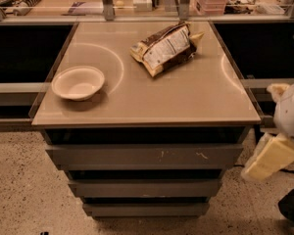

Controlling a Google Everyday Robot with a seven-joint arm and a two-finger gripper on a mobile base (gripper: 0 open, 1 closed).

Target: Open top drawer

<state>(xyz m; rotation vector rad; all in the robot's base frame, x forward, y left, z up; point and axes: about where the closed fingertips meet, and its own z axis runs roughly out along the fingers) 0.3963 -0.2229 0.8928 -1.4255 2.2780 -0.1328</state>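
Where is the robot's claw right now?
The claw hangs at the camera view's right edge, just right of the top drawer.

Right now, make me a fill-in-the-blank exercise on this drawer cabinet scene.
1. The bowl sits on the ___ half of the cabinet top, as pictured.
2. Below it are ___ grey drawer fronts, the top drawer being the widest.
3. The gripper hangs to the ___ of the top drawer, as pictured, not touching it.
Missing words: left; three; right.
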